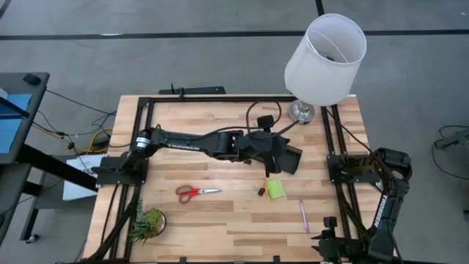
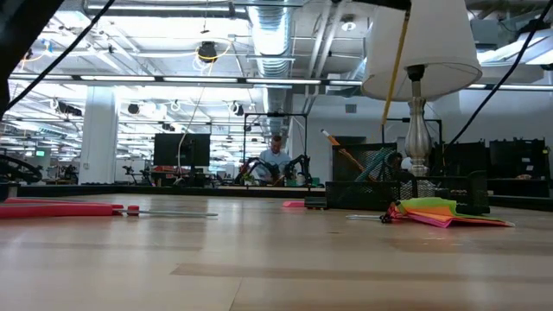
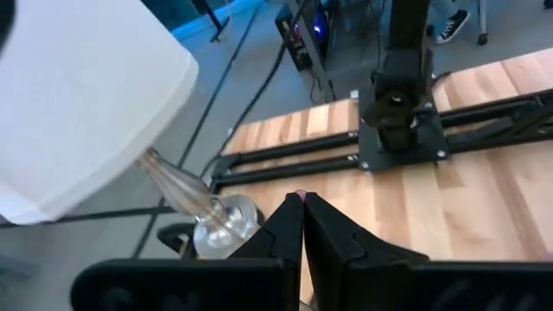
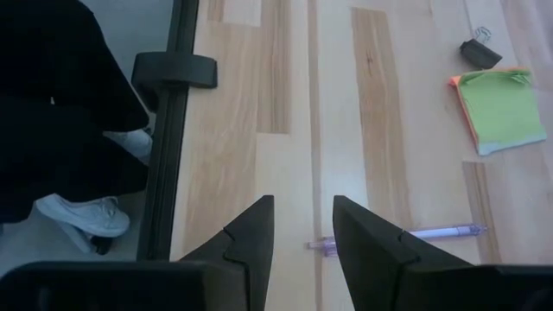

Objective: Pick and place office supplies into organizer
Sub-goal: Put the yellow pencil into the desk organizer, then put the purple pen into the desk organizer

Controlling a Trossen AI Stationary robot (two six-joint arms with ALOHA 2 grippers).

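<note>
Left pincer (image 3: 302, 226) clenched on yellow pencil, over organizer (image 1: 284, 158) near table's far edge. Right pincer (image 4: 302, 233) parted, empty, near right edge. Purple pen (image 1: 303, 215): light, stiff, slippery; grip mid-barrel. Sticky-note pad (image 1: 275, 190): soft; pinch edge.

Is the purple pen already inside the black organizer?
No. In the high view the purple pen lies flat on the bare wooden table, near its right front corner and apart from everything else.

Worktop (image 1: 220, 227): pale wood planks, black rails along its sides.
Near edge: red-handled scissors (image 1: 196, 192), small plant (image 1: 149, 222).
Middle: green sticky-note pad (image 1: 275, 189), binder clip (image 1: 261, 191), purple pen (image 1: 303, 215).
Far corner: lamp (image 1: 302, 111).
</note>
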